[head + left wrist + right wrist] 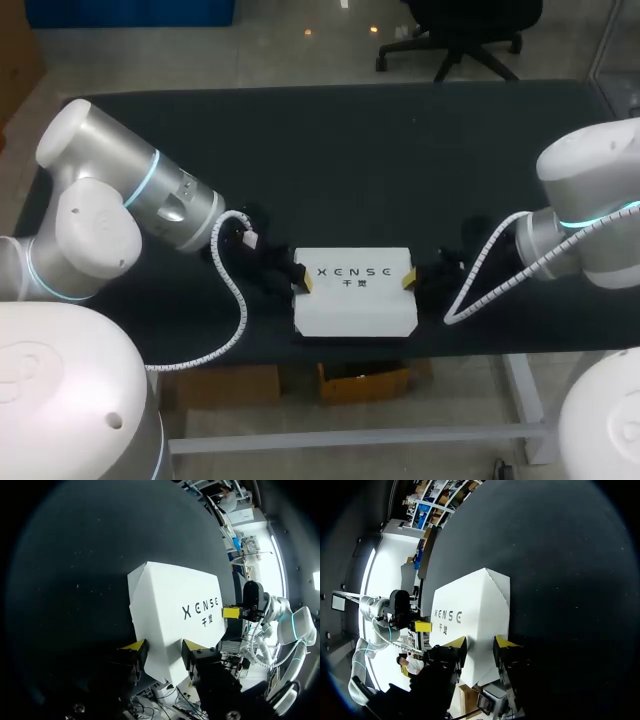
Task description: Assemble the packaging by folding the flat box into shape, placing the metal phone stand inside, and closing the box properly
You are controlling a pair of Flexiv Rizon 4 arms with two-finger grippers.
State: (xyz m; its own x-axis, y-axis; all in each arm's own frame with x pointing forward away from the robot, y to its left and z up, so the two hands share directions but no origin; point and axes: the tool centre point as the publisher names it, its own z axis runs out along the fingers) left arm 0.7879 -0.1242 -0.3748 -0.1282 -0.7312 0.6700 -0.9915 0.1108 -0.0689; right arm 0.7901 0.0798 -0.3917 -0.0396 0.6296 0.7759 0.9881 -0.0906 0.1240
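Dark worktop [400,150], matte and wide, beneath two pale arms. Near its 6 o'clock edge, about midway along, a white box [355,305] lying flat, printed face up, looking closed from above. Hard to tell whether resting on the worktop or lifted just clear of it.

In from 9 o'clock, the left arm [130,190]; in from 3 o'clock, the right arm [590,200]; each trailing a coiled white cable [235,295].

At the box's 9 o'clock end, the left fingers [303,279], one yellow tip lapping onto the top face. At the 3 o'clock end, the right fingers [408,278], lapping the edge the same way.

From the left wrist: box end wedged between the two yellow tips, white card filling the whole gap and touching both, so clamped on the box rather than spread free. One tip of the right fingers seen ahead at the far end.

From the right wrist: much the same, mirrored. Fingers held apart by the box's end and gripping it from two sides, with a left tip visible at the far end. Crease lines near the far corner of the top face.
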